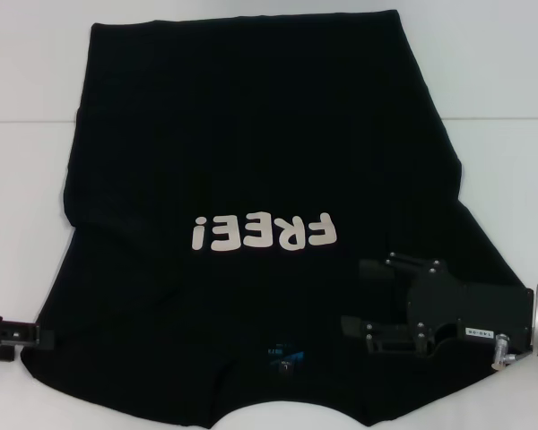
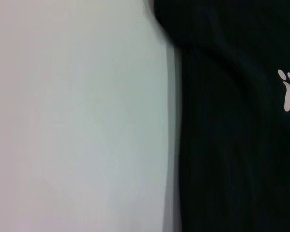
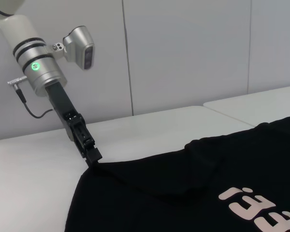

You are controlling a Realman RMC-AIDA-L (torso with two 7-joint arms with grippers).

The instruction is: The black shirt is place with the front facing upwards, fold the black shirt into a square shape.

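White table (image 1: 502, 81), smooth and matte. A thin seam crosses its far part, visible on both sides of the cloth. The black shirt (image 1: 251, 152) lies directly on it, spread flat, front up, covering most of the middle. Pale "FREE!" lettering (image 1: 262, 235) reads upside down in the head view. Neck opening and small blue label (image 1: 281, 352) at the near edge, hem toward the far side.

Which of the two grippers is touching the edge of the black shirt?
The left gripper: its tip meets the black shirt at the sleeve edge. The right gripper hangs over the cloth near the lettering.
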